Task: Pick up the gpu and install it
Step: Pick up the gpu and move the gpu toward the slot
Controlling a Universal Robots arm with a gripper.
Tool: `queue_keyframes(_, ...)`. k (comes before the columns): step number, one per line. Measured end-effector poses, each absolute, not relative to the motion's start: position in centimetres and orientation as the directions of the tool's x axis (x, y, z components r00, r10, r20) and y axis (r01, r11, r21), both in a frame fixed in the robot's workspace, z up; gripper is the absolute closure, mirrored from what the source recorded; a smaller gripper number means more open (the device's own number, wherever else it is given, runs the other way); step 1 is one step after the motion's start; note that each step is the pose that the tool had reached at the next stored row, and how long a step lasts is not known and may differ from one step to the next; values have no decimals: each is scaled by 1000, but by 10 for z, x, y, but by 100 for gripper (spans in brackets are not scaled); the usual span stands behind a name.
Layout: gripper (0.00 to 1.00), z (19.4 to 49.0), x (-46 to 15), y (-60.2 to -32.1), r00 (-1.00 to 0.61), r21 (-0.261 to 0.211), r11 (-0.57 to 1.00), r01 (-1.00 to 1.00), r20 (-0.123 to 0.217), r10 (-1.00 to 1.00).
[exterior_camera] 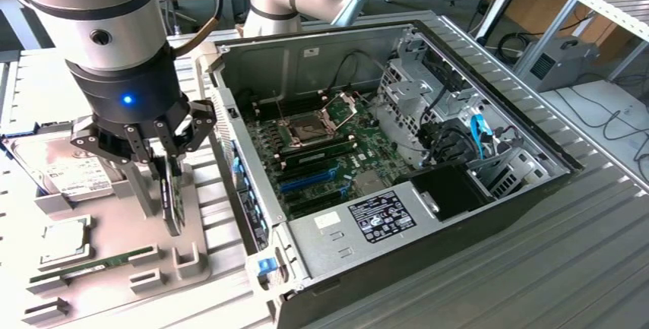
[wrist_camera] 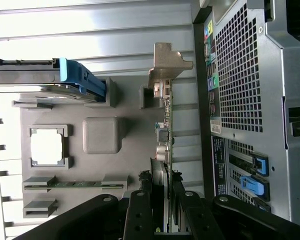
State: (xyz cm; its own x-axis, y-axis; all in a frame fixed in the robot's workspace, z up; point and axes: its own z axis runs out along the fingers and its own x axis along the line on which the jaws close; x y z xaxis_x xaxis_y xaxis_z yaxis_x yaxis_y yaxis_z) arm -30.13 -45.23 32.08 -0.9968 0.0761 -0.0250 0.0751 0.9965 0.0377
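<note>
The gpu (exterior_camera: 172, 196) stands on edge over the grey fixture plate (exterior_camera: 121, 223), at the exterior view's left of the open PC case. My gripper (exterior_camera: 167, 168) comes straight down on it, a finger pressed against each face of the card, so it is shut on the gpu. In the wrist view the gpu (wrist_camera: 166, 132) is edge-on, green board and silver end bracket (wrist_camera: 166, 65) pointing away from my gripper (wrist_camera: 162, 187). I cannot tell whether the card's lower edge still rests in its holder.
The open PC case (exterior_camera: 304, 268) lies on its side with the motherboard (exterior_camera: 324, 147) exposed; its rear panel (wrist_camera: 255, 100) is close beside the card. On the fixture plate sit a hard drive (exterior_camera: 61, 169), a CPU (exterior_camera: 66, 242) and a RAM stick (exterior_camera: 96, 264).
</note>
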Motion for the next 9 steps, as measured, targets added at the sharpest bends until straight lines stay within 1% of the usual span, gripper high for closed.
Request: queue_keyframes(9,74,323,-301,-452,-997,38,996,75,-25,76)
